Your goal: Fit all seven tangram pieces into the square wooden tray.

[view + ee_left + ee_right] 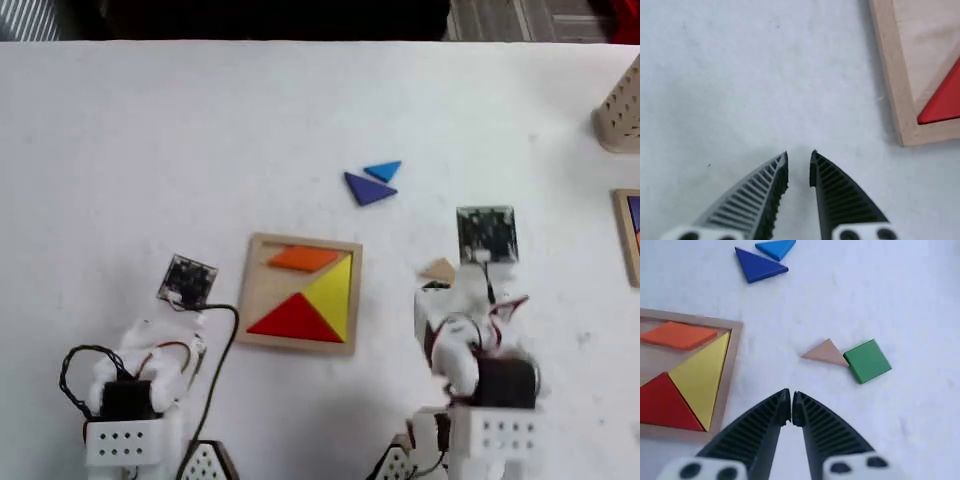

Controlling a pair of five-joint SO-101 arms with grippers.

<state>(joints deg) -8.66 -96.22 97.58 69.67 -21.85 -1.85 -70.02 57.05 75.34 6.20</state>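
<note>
The square wooden tray (pixel 262 300) lies between the two arms and holds an orange parallelogram (pixel 303 258), a yellow triangle (pixel 335 288) and a red triangle (pixel 295 320). Beyond it on the table lie a dark blue triangle (pixel 368 188) and a smaller light blue triangle (pixel 383 171). A tan triangle (pixel 826 352) touches a green square (pixel 867 361) just ahead of my right gripper (pixel 791 395), which is shut and holds nothing. My left gripper (pixel 799 156) hovers over bare table beside the tray's corner (pixel 905 135), its fingers a narrow gap apart and nothing between them.
A perforated wooden stand (pixel 620 115) sits at the far right edge, and part of a second tray (pixel 628 235) shows below it. The table (pixel 150 150) is white, with wide bare room on its left half and behind the tray.
</note>
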